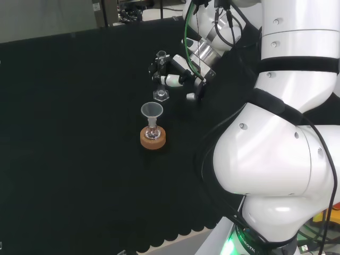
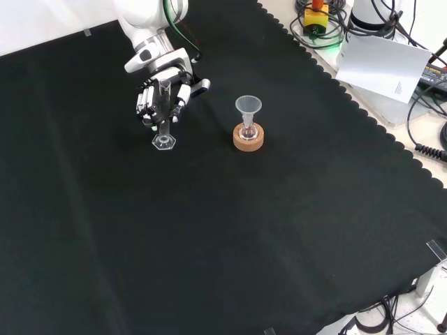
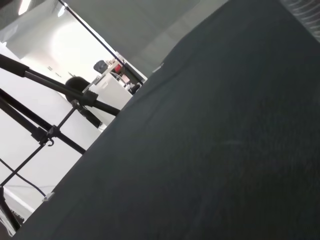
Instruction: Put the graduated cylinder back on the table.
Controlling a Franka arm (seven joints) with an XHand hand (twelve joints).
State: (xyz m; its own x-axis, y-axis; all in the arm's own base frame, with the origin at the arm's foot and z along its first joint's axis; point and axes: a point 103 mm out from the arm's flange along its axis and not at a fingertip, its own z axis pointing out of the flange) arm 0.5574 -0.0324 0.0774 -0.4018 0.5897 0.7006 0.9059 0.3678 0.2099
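Gripping the graduated cylinder (image 2: 164,115) upright, the hand (image 2: 162,98) has its fingers curled round the tube; its hexagonal foot sits at or just above the cloth (image 2: 209,230), toward the bench's far edge in the front view, beside the funnel (image 2: 248,106); the set-down looks nearly complete; next calls for uncurling and withdrawing without tipping it.

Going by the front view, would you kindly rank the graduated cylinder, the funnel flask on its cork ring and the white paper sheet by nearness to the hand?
1. Graduated cylinder, within the hand.
2. Funnel flask on cork ring, to the right.
3. White paper sheet, far right, beyond the cloth.
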